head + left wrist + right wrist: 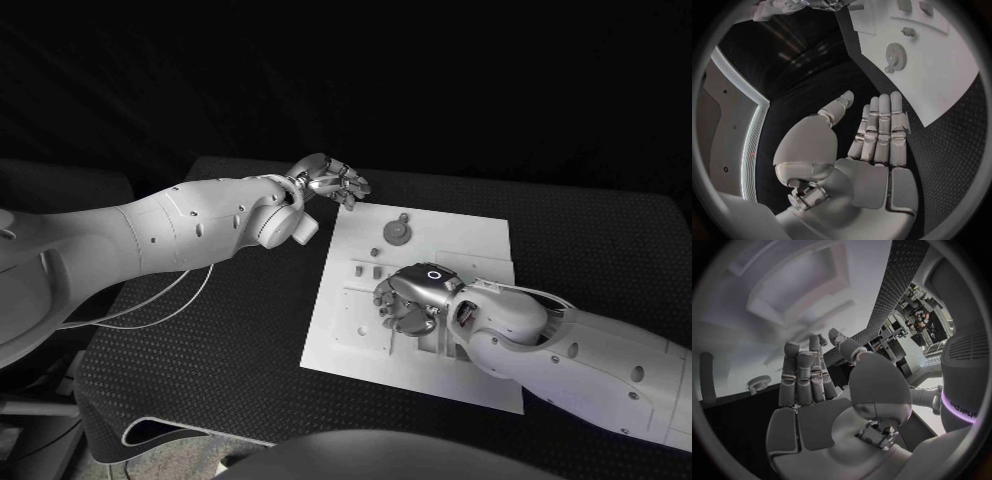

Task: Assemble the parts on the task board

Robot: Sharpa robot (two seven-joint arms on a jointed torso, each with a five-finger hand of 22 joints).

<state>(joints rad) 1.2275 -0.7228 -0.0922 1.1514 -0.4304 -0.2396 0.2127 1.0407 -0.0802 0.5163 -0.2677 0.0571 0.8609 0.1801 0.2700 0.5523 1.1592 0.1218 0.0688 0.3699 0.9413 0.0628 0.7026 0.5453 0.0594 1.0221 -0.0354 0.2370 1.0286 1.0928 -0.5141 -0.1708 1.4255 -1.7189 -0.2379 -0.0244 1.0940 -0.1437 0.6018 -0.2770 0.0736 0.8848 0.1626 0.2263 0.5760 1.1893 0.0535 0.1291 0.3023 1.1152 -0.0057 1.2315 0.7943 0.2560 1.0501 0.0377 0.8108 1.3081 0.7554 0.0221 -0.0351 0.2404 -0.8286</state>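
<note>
The white task board [464, 242] lies in the middle of the black table. A round gear part [395, 232] rests near its far edge, and small parts [362, 268] lie by its left side. My left hand [330, 182] hovers over the table just off the board's far left corner, fingers stretched out and holding nothing [879, 135]. Its wrist view shows the gear [895, 54] and a small peg [909, 31] on the board [948, 80]. My right hand [411, 302] hangs low over the board's middle, fingers curled and empty [807, 385], close to the board [786, 300].
Black table surface [216, 350] surrounds the board, with free room to the left and front. A thin white cable [159, 305] runs under my left arm. The table's front edge [173, 435] lies close below.
</note>
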